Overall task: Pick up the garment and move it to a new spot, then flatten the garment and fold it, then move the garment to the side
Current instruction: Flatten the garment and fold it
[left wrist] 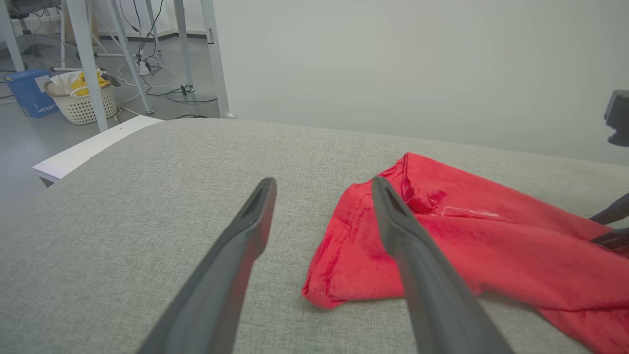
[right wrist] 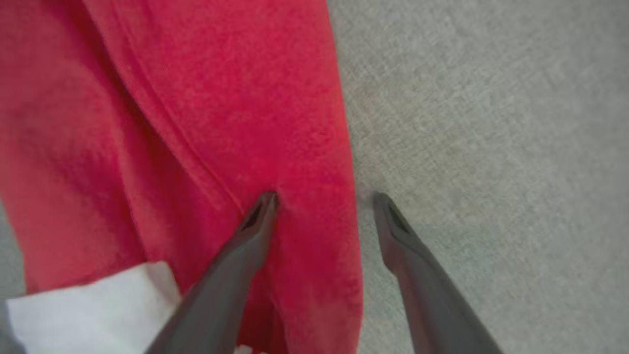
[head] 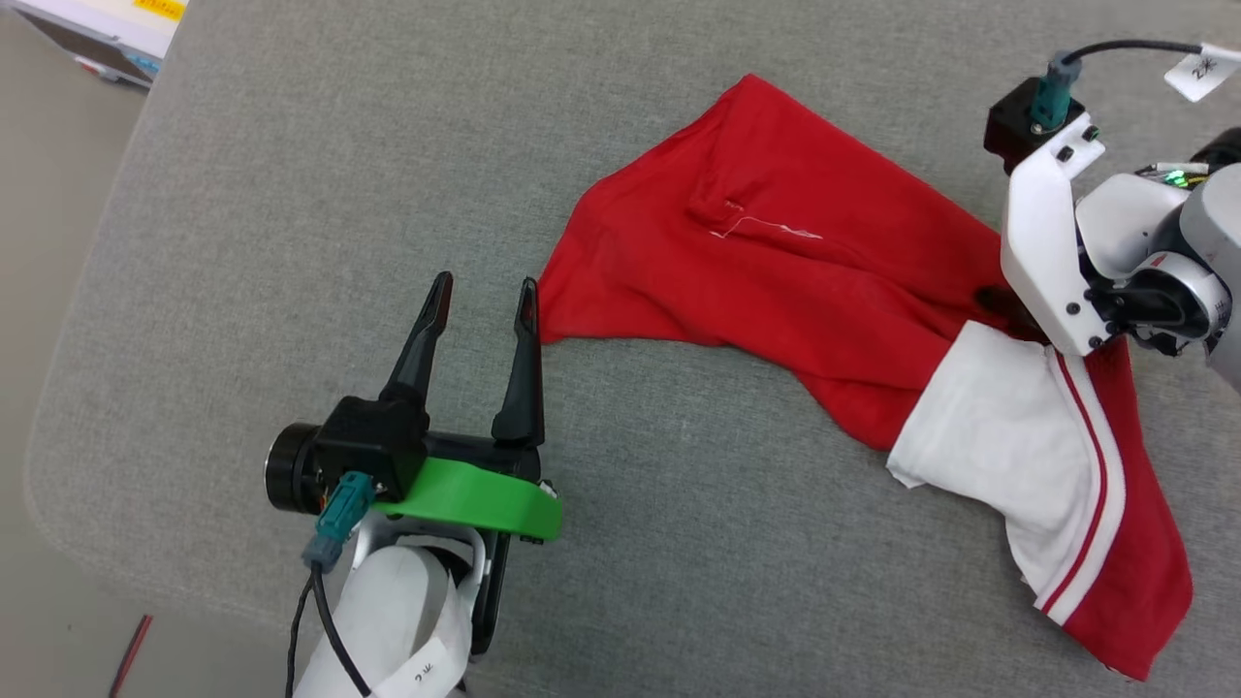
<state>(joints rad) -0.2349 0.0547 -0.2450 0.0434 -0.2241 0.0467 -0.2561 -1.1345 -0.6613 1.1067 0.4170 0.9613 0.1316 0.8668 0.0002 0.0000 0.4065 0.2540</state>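
A wide grey woven-fabric surface (head: 291,194) with a rounded corner is seen. On its right half, in the head view, a red jersey T-shirt (head: 776,281) is laid crumpled and elongated. Its red body is stretched toward the middle, and a white short sleeve (head: 989,436) edged with red-and-white striped trim is bunched at the near right.

The left gripper (head: 485,284) is held just beside the shirt's leftmost red edge. Its two long dark fingers (head: 419,339) are spread apart with nothing between them.

The right gripper (right wrist: 324,196) is placed over the shirt's far right part, fingers (right wrist: 236,255) spread apart. One tip is set over the red cloth and the other over the bare surface, so the shirt's edge is straddled. Whether the cloth is touched cannot be told.

A loose white thread (head: 776,228) is seen on the red fabric. On the floor beyond the surface, a white basket (left wrist: 83,105) and a blue box (left wrist: 27,93) are seen.
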